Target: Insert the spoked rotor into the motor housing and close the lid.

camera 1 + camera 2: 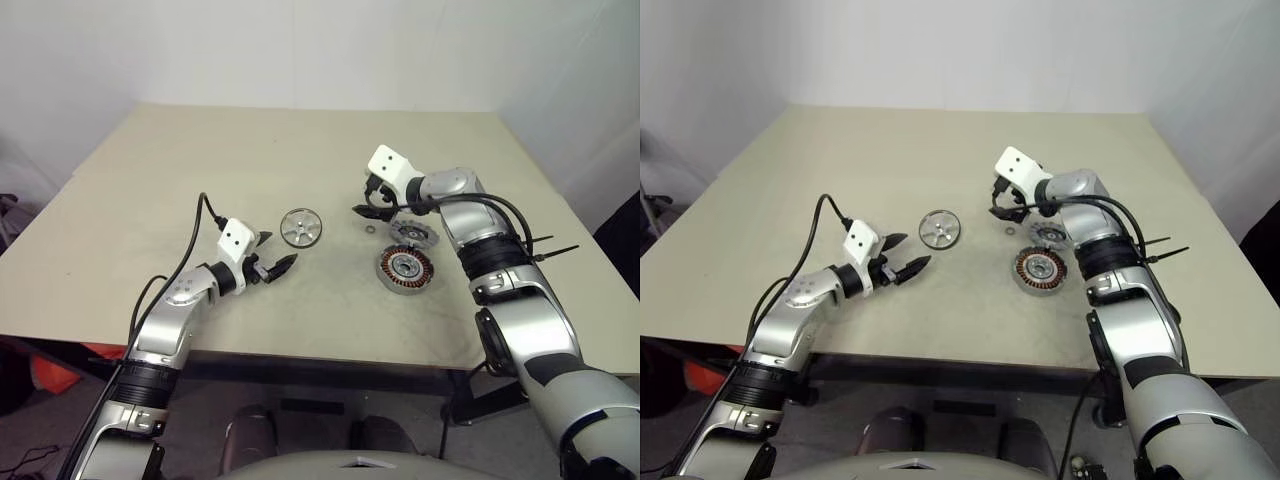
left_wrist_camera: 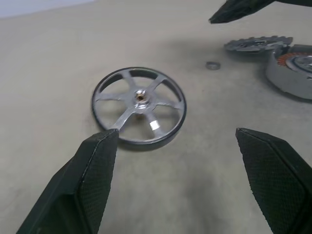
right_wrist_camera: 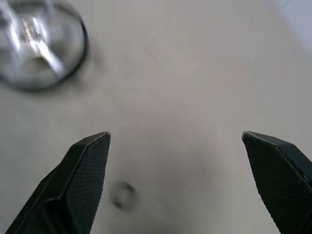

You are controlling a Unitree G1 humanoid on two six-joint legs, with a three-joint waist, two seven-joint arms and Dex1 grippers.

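Spoked rotor (image 1: pixel 301 228) flat on table (image 1: pixel 200 170), left gripper (image 1: pixel 276 263) level beside it, jaws wide, right gripper (image 1: pixel 372 211) angled down, jaws wide

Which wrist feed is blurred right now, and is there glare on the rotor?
Right wrist view: smeared; spoked rotor a bright glary blur, small ring a smudge. Left wrist view: sharp; one small glint on a rotor spoke, soft shadow at its rim.

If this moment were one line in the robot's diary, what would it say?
left gripper: open, empty, facing spoked rotor | right gripper: open, empty, near lid | motor housing: uncovered
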